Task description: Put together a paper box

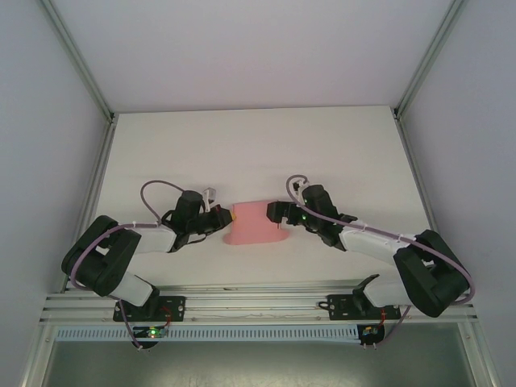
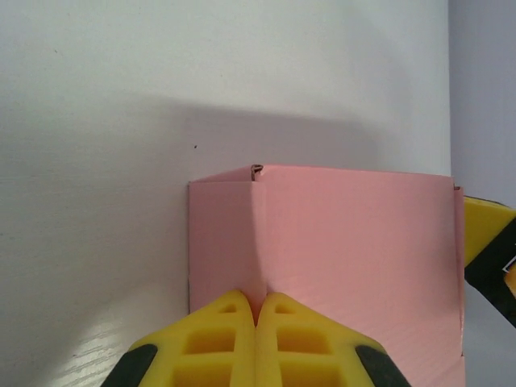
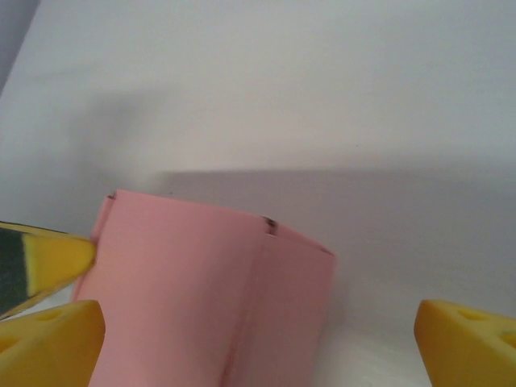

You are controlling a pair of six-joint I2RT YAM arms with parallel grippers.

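Two hands at pink paper box, mid white tabletop, betw. both arms; part-folded, walls upright; left hand pinched tight on box's near wall by a fold; right hand spread wide, gripping nothing, box betw. its fingers, close by one, well apart from other.
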